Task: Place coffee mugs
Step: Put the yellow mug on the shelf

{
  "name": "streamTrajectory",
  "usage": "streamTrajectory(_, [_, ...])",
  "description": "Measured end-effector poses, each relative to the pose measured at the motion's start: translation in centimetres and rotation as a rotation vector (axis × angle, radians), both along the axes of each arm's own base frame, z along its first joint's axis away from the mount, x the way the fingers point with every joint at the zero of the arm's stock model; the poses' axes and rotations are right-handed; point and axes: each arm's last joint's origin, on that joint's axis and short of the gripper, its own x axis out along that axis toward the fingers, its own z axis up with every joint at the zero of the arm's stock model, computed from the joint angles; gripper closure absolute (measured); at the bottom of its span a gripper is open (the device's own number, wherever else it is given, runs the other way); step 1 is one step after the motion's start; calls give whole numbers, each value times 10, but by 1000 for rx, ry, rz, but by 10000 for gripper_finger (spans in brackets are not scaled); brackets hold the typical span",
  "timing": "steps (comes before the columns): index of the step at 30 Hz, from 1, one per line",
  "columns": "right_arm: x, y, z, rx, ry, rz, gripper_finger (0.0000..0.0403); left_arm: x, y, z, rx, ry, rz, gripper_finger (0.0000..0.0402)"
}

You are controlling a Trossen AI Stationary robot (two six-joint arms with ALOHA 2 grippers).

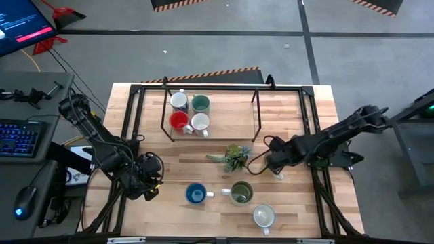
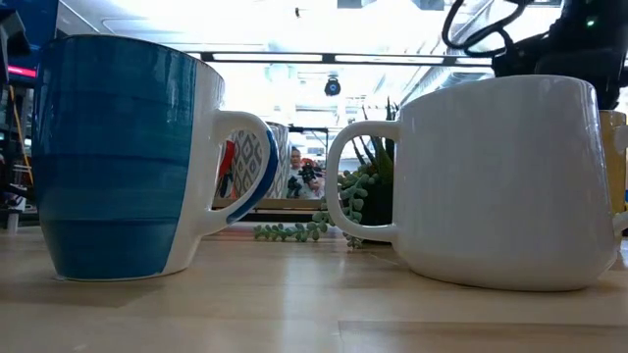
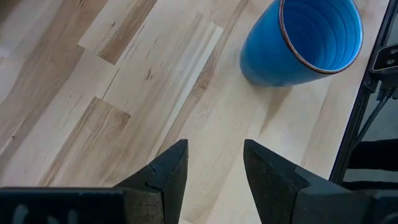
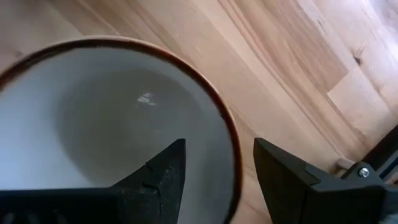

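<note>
Nearest the table's front edge sits a white mug point(image 1: 264, 216), with an olive mug point(image 1: 241, 193) and a blue mug point(image 1: 196, 194) just behind it. Beside the blue one, the left gripper point(image 1: 150, 190) hovers low over bare wood, fingers apart and empty. Farther back, the right gripper point(image 4: 214, 180) straddles the brown rim of a cream mug point(image 4: 93, 118), one finger inside and one outside, not yet pressed on it. Next to it lies a small green plant point(image 1: 232, 158). Beyond, a wire rack point(image 1: 258, 115) holds four more mugs point(image 1: 189, 112), red, teal and two white.
</note>
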Motion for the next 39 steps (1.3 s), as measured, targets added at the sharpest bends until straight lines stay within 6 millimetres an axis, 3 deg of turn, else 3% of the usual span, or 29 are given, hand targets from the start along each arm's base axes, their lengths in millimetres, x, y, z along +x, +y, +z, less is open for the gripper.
streamTrajectory(12, [14,5,-21,-30,66,-3,245,0,0,0,1,-1,0,255])
streamTrajectory(17, [14,4,-21,-49,53,-26,290,0,0,0,2,-2,1,255])
streamTrajectory(23, [15,5,-18,-60,17,-55,385,0,0,0,7,-8,4,255])
streamTrajectory(27, [15,4,-16,-70,-7,-90,395,0,0,0,8,-8,4,255])
streamTrajectory(31, [11,3,-4,-129,-59,-53,401,0,0,0,9,-9,5,255])
streamTrajectory(39, [10,-1,65,-137,-333,40,402,0,1,0,21,-22,12,255])
